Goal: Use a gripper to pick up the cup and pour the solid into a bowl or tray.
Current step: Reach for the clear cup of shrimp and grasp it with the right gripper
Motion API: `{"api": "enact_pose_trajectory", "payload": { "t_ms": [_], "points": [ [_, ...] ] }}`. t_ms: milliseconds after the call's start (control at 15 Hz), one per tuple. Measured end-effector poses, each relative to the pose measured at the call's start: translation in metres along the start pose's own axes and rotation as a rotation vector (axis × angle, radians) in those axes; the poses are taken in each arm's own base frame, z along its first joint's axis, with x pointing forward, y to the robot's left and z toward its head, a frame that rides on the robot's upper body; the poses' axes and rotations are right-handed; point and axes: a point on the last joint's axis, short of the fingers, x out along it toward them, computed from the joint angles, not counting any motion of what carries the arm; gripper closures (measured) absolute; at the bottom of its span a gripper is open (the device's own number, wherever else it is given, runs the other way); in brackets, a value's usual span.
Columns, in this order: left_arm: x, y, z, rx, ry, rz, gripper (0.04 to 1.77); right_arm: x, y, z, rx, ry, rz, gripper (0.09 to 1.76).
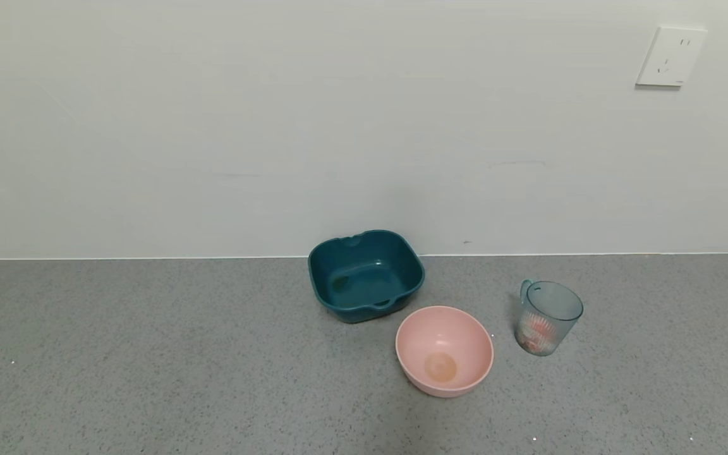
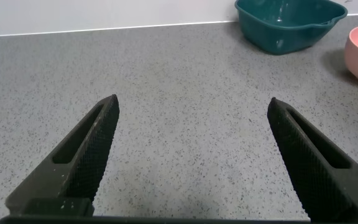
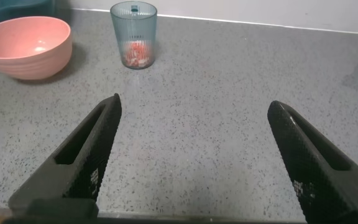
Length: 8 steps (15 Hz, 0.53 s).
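Nearest item, head view: pink bowl [image 1: 444, 351], round, empty, standing on the grey speckled table [image 1: 149, 354]. Just behind it and toward the robot's left: teal basin [image 1: 365, 275], rounded-square, notched rim, empty, close to the wall; this is the pouring target. Beside the pink bowl on the robot's right, apart from it: ribbed transparent cup [image 1: 548, 317], upright, its rim handle turned toward the basin, orange-red and white chips [image 1: 535, 333] lying in its lower part. Right end effector [image 3: 194, 162]: fingers spread wide, hovering low over bare table, the cup ahead of it and well apart. Left end effector [image 2: 194, 162]: likewise spread, over bare table, idle, the basin far ahead. Step in hand, by judgement: the approach to the cup. Handling advice: centre the spread fingers on the cup's body below the rim, keep it upright while closing, grip gently since thin plastic may flex or slip, then lift well over the pink bowl before tilting above the basin.
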Motion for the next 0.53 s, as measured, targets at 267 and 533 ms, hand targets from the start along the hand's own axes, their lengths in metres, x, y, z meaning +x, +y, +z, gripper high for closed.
{"api": "enact_pose_trajectory", "payload": {
  "t_ms": [267, 533],
  "points": [
    [0.0000, 0.0000, 0.0000, 0.000, 0.000, 0.000, 0.09, 0.0000, 0.0000, 0.0001, 0.000, -0.001, 0.001, 0.14],
    [0.0000, 0.0000, 0.0000, 0.000, 0.000, 0.000, 0.09, -0.0023, 0.0005, 0.0071, 0.003, -0.023, 0.037, 0.14]
  ]
}}
